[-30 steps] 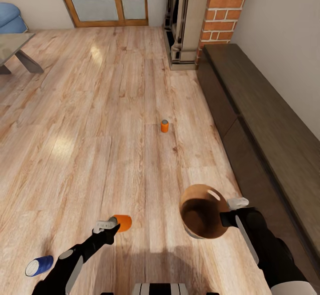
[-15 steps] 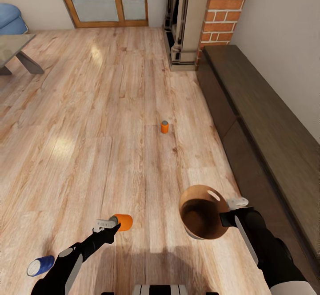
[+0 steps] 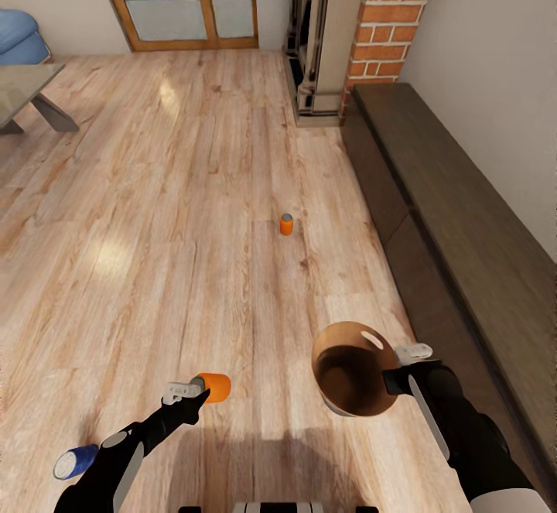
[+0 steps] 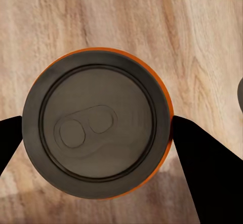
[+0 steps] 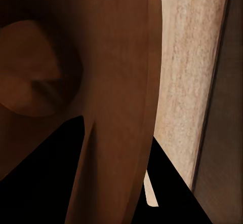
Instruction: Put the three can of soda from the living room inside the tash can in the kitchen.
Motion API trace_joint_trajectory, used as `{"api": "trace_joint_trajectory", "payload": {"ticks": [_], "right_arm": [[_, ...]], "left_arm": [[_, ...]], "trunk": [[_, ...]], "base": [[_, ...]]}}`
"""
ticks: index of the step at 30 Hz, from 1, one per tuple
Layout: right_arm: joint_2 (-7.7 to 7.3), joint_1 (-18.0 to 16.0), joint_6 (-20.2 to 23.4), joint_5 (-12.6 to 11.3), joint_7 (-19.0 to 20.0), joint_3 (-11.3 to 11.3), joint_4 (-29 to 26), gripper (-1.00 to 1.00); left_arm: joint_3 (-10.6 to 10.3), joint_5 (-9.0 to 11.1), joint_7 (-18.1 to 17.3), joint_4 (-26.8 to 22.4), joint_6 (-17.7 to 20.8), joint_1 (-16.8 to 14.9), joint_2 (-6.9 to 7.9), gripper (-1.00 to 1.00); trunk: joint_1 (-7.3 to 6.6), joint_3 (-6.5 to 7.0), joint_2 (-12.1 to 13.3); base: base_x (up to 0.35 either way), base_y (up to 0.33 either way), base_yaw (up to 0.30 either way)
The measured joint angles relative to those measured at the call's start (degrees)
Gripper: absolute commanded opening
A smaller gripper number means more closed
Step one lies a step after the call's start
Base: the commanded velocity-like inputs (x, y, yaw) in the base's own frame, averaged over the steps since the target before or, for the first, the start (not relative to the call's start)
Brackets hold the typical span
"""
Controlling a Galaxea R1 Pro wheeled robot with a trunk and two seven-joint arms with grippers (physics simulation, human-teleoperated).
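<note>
Across the living room's plank floor [image 3: 155, 211], a long dark low cabinet [image 3: 456, 211] runs along the right wall, with a brick pillar [image 3: 387, 18] and a glazed door [image 3: 186, 2] at the far end. The trash can [image 3: 352, 370] hangs low over the floor, tilted so its brown inside faces up; the right gripper [image 3: 406, 366] is clamped on its rim beside the hand-hole, one finger inside the wall in the right wrist view. It looks stiff and light, so a rim pinch should carry it, though it may swing. The left gripper [image 3: 189, 391] is closed across an orange can [image 3: 214, 387], fingers [image 4: 202, 173] pressed on opposite sides of the body, the can lying sideways. Such cans look light, rigid and smooth, best taken mid-body, and would roll if dropped. A second orange can [image 3: 286, 224] stands upright farther out on the floor, well apart; the blue can [image 3: 73, 463] lies on its side near the left arm.
</note>
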Motion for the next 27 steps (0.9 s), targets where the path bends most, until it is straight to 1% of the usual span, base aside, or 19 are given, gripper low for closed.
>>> {"api": "trace_joint_trajectory", "payload": {"ticks": [18,24,26,27], "right_arm": [[0.0,0.0,0.0,-0.01,0.0,0.0,0.0,-1.0],[0.0,0.0,0.0,0.07,-0.01,-0.01,0.0,-1.0],[0.0,0.01,0.0,0.02,-0.02,0.01,0.03,-1.0],[0.0,0.01,0.0,0.01,-0.01,0.04,0.12,-1.0]], "left_arm": [[0.0,0.0,0.0,0.1,-0.02,0.0,0.0,-1.0],[0.0,0.08,-0.3,-0.01,-0.13,0.0,0.32,-1.0],[0.0,0.16,-0.69,-0.04,-0.11,0.0,0.66,-1.0],[-0.01,0.2,-1.71,-0.08,-0.08,0.0,0.83,-1.0]], "trunk": [[-3.95,3.23,7.22],[-3.96,3.24,7.23],[-3.96,3.24,7.23],[-3.96,3.24,7.23]], "base": [[0.0,0.0,0.0],[0.0,0.0,0.0],[0.0,0.0,0.0],[0.0,0.0,0.0]]}}
